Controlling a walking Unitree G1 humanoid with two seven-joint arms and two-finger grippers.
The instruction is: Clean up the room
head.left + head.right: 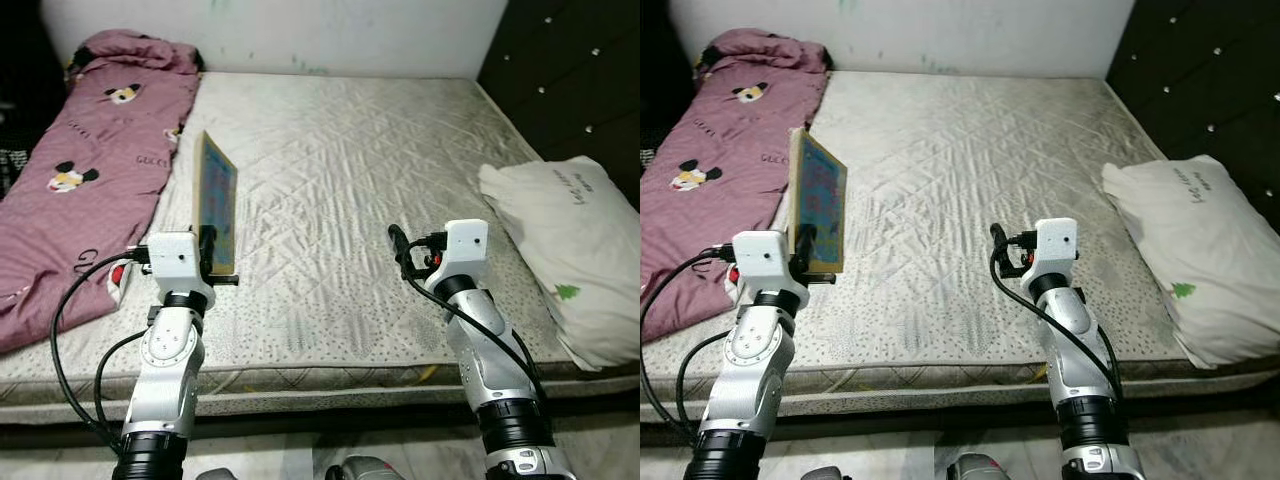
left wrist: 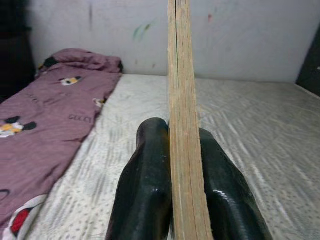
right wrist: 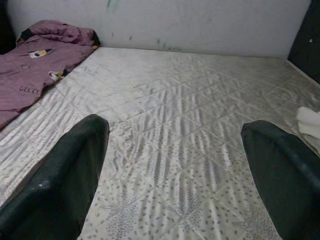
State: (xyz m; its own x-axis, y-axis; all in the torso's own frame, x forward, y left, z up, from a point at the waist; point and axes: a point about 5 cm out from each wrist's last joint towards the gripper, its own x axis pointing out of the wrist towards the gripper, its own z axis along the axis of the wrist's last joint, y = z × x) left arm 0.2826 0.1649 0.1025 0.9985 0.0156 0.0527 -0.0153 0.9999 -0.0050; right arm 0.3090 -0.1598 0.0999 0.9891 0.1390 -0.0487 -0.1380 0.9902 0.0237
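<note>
Nearest the robot, the left gripper [image 2: 172, 200] is clamped low on the near upright edge of a thin wooden-edged board [image 1: 216, 200], one black finger flat against each face. The board stands upright, edge-on to the wrist camera, lifted clear above the near left part of the mattress [image 1: 340, 190]. Its broad face carries a coloured printed picture; it may be a puzzle board or a picture book, and I cannot tell which.

Handling judgement: the board looks stiff, flat and light, with layered edges. It should not bend, but a pinch at one edge leaves most of its height unsupported, so it may swing or pivot between the fingers if moved sharply. The faces look smooth, so slipping is possible. A hold nearer the middle of an edge would be steadier.

The right gripper [image 3: 175, 165] is over the near middle of the mattress, fingers spread wide, holding nothing and touching nothing.

Beyond the board, a maroon printed blanket [image 1: 90, 160] lies along the left side of the mattress, rumpled at the far end by the wall. A white pillow [image 1: 570, 250] rests at the right edge of the mattress, against a dark studded panel [image 1: 570, 70]. The far part of the mattress runs bare up to the pale wall [image 1: 300, 30].
</note>
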